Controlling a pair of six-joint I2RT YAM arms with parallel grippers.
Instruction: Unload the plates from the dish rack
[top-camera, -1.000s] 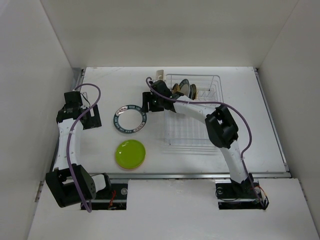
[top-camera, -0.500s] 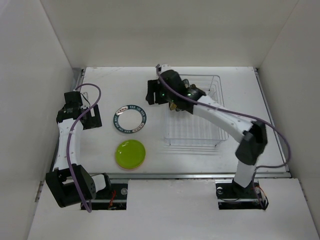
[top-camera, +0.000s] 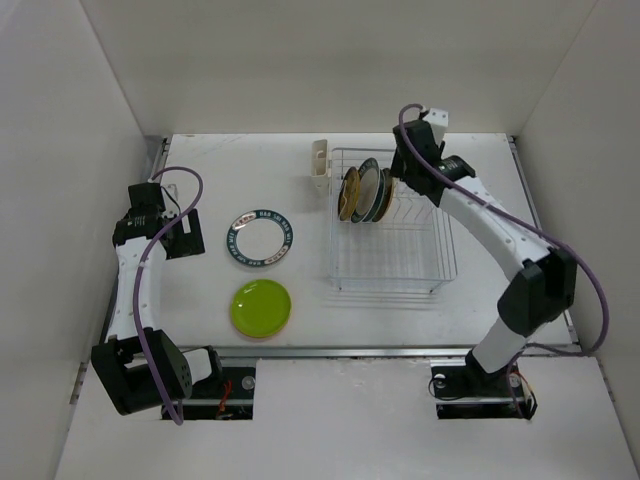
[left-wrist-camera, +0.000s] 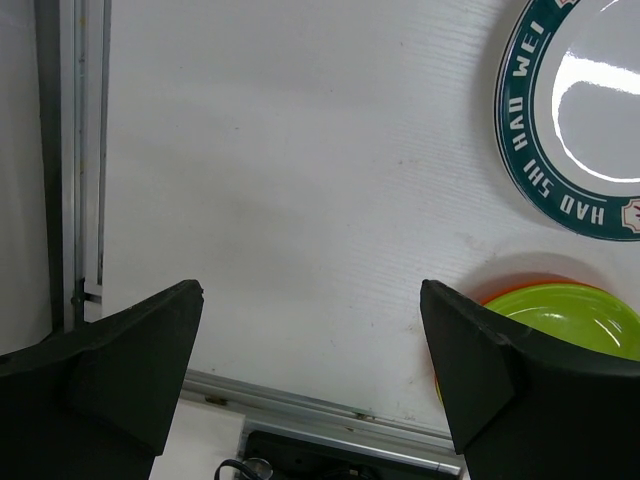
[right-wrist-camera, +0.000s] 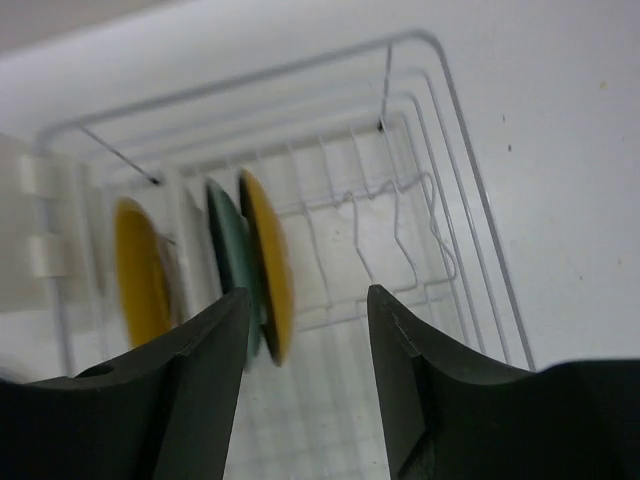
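The wire dish rack (top-camera: 430, 262) stands right of centre. At least four plates stand upright in its far left part: an amber-yellow one (top-camera: 349, 194), a white one with a teal rim, a dark teal one (top-camera: 368, 188) and another amber one (top-camera: 386, 187). They also show in the right wrist view: yellow (right-wrist-camera: 140, 285), white, teal (right-wrist-camera: 230, 262), amber (right-wrist-camera: 268, 265). My right gripper (top-camera: 402, 165) is open and empty above the rack's far side (right-wrist-camera: 400, 230), just right of the plates. A white plate with a teal rim (top-camera: 259, 238) and a lime green plate (top-camera: 261, 307) resting on an orange one lie on the table. My left gripper (top-camera: 183, 240) is open and empty at the far left.
A cream utensil cup (top-camera: 320, 165) hangs on the rack's far left corner. White walls enclose the table on three sides. In the left wrist view the teal-rimmed plate (left-wrist-camera: 575, 120), the green plate (left-wrist-camera: 570, 315) and the table's metal edge rail (left-wrist-camera: 75, 150) show.
My right arm has swung from beside the teal-rimmed plate, left of the rack, over to the rack's far right side. The left arm has not moved.
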